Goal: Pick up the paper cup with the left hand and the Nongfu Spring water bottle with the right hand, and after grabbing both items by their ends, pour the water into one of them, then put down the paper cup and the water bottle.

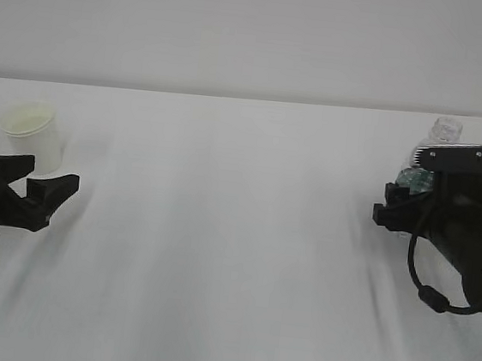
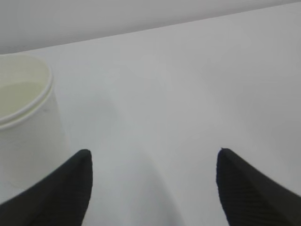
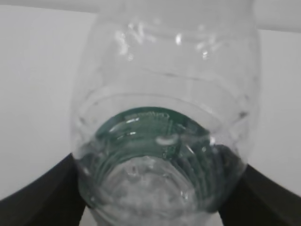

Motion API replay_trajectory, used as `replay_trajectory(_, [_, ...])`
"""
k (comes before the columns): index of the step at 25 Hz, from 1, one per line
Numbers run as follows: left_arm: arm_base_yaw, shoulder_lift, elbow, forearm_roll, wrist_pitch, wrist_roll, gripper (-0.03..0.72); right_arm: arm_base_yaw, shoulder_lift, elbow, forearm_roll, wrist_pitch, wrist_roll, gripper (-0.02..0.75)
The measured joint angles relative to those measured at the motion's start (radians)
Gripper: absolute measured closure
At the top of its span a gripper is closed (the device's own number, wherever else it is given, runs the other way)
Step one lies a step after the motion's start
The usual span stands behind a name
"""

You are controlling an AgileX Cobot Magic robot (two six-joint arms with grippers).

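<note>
The white paper cup (image 1: 32,133) stands upright at the far left of the table; in the left wrist view the paper cup (image 2: 23,122) sits just outside the left finger, not between the jaws. My left gripper (image 1: 52,174) (image 2: 153,160) is open and holds nothing. At the right, the clear Nongfu Spring water bottle (image 1: 443,133) with its green label stands upright, its lower part hidden behind my right gripper (image 1: 385,204). In the right wrist view the bottle (image 3: 164,117) fills the gap of the right gripper (image 3: 157,162), whose wide-spread fingers flank its sides.
A white table (image 1: 236,232) spans the whole exterior view, with a plain white wall behind it. The wide stretch between the two arms holds no other objects. The table's back right corner lies just beyond the bottle.
</note>
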Motion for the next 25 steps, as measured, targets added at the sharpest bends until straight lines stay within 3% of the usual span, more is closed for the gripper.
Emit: replay_trajectory(25, [0.000,-0.185,0.002,-0.020,0.078,-0.019,0.101,0.000,-0.204,0.004,0.003,0.329,-0.005,0.162])
